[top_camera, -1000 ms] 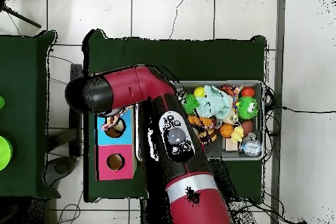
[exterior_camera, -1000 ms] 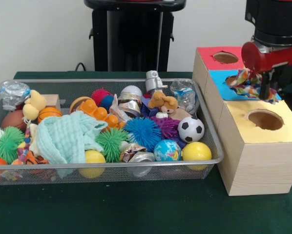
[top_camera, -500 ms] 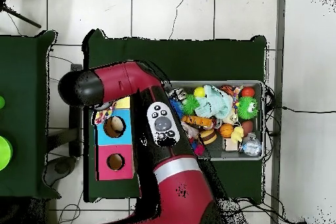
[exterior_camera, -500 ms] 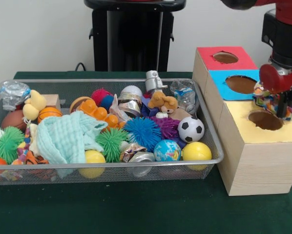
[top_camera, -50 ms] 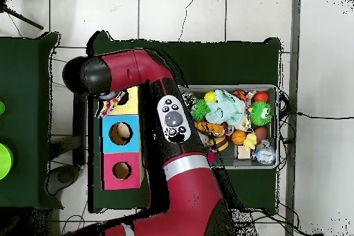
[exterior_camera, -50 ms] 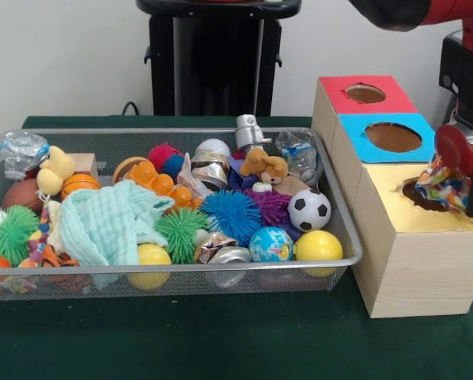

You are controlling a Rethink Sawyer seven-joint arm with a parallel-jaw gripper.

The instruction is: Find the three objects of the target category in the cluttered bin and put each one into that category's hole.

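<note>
My gripper (exterior_camera, -50 ms: 467, 194) hangs at the right edge of the front view, shut on a multicoloured knotted fabric toy (exterior_camera, -50 ms: 444, 182). The toy dangles right over the round hole (exterior_camera, -50 ms: 417, 193) in the yellow-topped box (exterior_camera, -50 ms: 410, 237) and hides most of it. From overhead, the arm's wrist (top_camera, -50 ms: 93, 77) covers only the top edge of the yellow box (top_camera, -50 ms: 130, 100), and a bit of the toy (top_camera, -50 ms: 113, 99) shows beside it. The wire bin (exterior_camera, -50 ms: 221, 279) holds several balls, spiky toys, crushed cans and plush animals.
Behind the yellow box stand a blue-topped box (exterior_camera, -50 ms: 391, 137) and a red-topped box (exterior_camera, -50 ms: 365, 93), each with an uncovered hole. A mint cloth (exterior_camera, -50 ms: 106, 226) lies over the bin's left part. The arm's red links (top_camera, -50 ms: 173, 150) cross the bin's edge in the overhead view.
The gripper carried the fabric toy from above the blue box toward the camera and lower, ending over the yellow box's hole. The bin's contents stayed put.
</note>
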